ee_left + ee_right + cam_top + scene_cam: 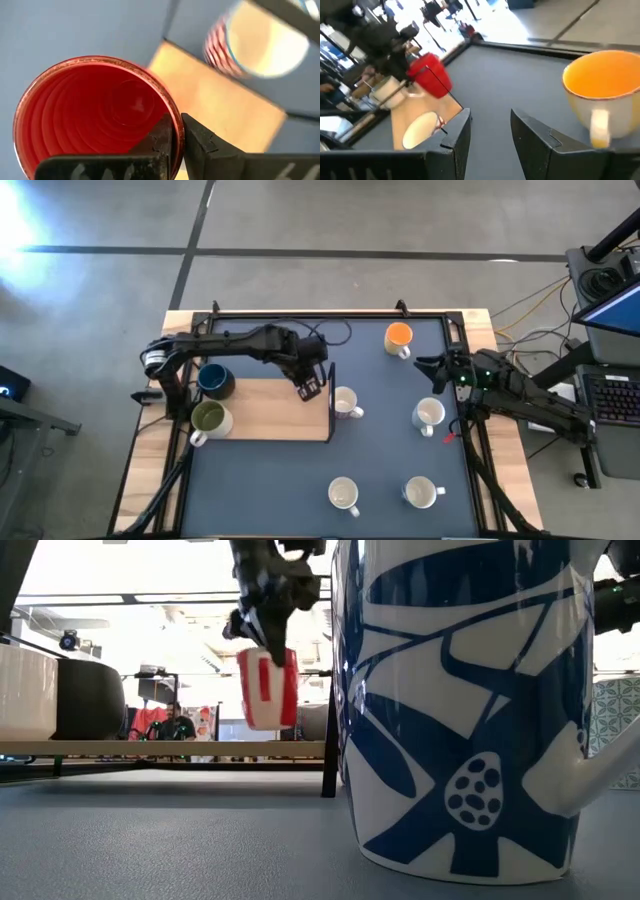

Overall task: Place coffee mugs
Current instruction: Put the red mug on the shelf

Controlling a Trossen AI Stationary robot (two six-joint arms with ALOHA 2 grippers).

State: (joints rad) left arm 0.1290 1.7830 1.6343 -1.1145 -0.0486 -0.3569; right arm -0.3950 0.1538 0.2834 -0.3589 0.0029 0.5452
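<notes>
A: Where is the red mug?

B: Centre left of the low view, hanging clear of the desk in the left tool. The high view hides it under that tool, at the right end of the wooden board.

A: Grip condition?

B: The left wrist view shows the fingers pinched on the rim, one inside and one outside. The mug interior is empty.

A: Right tool?

B: Part open, holding nothing, at the high view's right edge, facing the orange mug, also empty.

A: Board contents?

B: Blue mug and olive mug, at its left end.
</notes>
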